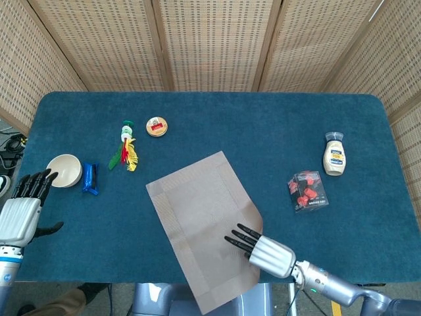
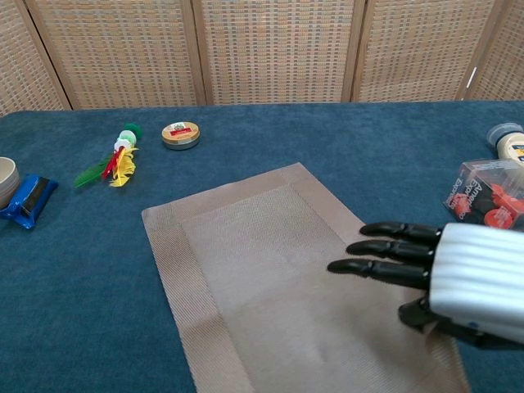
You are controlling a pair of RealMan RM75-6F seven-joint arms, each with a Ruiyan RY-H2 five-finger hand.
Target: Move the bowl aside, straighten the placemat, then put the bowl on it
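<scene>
The tan woven placemat [image 1: 200, 224] [image 2: 270, 295] lies skewed on the blue table, and its near corner hangs over the front edge. My right hand [image 1: 262, 247] [image 2: 458, 274] is at the mat's right edge, fingers stretched flat over it and thumb tucked beneath, pinching the edge; the mat buckles slightly just beyond the hand. The cream bowl [image 1: 64, 170] [image 2: 4, 180] stands on the cloth at the far left, off the mat. My left hand [image 1: 22, 209] hovers just in front of the bowl, fingers spread and holding nothing; it shows only in the head view.
A blue packet [image 1: 90, 178] [image 2: 27, 199] lies right beside the bowl. A feather toy [image 1: 125, 148] [image 2: 115, 164] and a round tin [image 1: 156, 126] [image 2: 180, 134] sit behind the mat. A mayonnaise bottle [image 1: 335, 155] and a clear box of red pieces [image 1: 307, 191] [image 2: 487, 201] stand at the right.
</scene>
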